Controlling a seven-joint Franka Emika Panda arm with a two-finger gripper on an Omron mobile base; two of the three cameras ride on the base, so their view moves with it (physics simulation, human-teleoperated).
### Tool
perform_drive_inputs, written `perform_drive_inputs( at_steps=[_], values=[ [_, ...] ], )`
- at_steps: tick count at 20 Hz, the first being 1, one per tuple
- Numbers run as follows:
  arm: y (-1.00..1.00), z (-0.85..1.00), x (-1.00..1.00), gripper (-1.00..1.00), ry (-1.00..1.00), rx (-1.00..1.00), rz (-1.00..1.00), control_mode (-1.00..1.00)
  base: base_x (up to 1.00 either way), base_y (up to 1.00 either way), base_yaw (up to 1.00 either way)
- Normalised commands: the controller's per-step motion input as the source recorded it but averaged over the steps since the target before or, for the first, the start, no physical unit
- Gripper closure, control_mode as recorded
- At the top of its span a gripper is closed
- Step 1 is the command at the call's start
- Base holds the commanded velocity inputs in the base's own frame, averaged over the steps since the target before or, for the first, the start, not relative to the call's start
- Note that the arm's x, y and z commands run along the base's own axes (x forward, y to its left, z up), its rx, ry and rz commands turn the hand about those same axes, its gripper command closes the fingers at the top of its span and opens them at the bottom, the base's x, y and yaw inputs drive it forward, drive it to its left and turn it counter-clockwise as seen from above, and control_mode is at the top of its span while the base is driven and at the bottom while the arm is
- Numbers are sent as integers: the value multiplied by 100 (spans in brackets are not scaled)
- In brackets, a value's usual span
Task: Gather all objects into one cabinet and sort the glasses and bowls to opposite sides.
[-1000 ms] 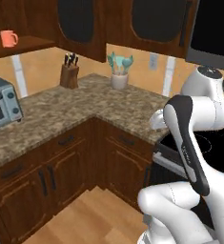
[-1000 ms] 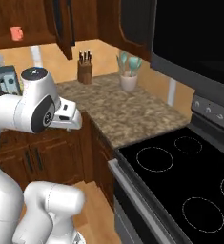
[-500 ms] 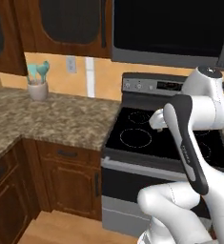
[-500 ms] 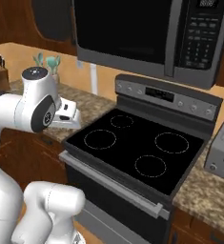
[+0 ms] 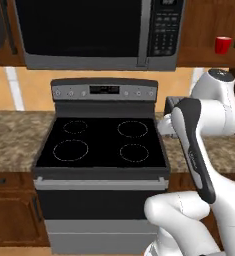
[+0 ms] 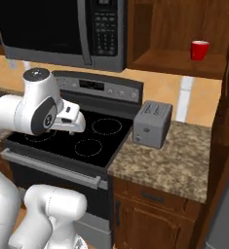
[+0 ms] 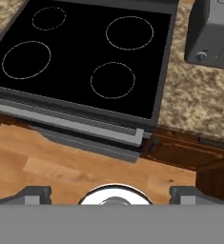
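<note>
One red mug [image 6: 200, 50] on the cabinet [image 6: 181, 62] shelf, upper right, past stove [image 6: 72, 136] and toaster [image 6: 152, 123] on the tabletop [image 6: 174, 160]. Jaws apart, empty, hung over the floor. Likely risk: clipping the toaster or nudging the mug while reaching up.

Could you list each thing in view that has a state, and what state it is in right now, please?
red mug: upright on the shelf of the open wall cabinet, alone there.
gripper: open, holding nothing, aimed down at the floor in front of the stove.
stove: four burners bare, nothing on the cooktop.
microwave: door shut.
toaster: upright on the counter right of the stove.
</note>
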Motion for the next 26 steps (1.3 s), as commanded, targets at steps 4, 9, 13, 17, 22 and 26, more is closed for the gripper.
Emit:
perform_drive_inputs(
  at_steps=[4, 9, 13, 17, 22, 26],
  values=[
    [0, 0, 0, -100, 0, 0, 0, 100, 32, -89, -30],
    [0, 0, 0, -100, 0, 0, 0, 100, 62, -27, -26],
    [0, 0, 0, -100, 0, 0, 0, 100, 19, -6, -26],
    [-3, 7, 4, -100, -5, 1, -6, -100, 1, -4, -17],
    [-7, 92, 27, -100, -45, 1, -20, -100, 0, 0, 0],
    [-3, 86, 42, -100, -47, 0, -21, -100, 0, 0, 0]
  ],
)
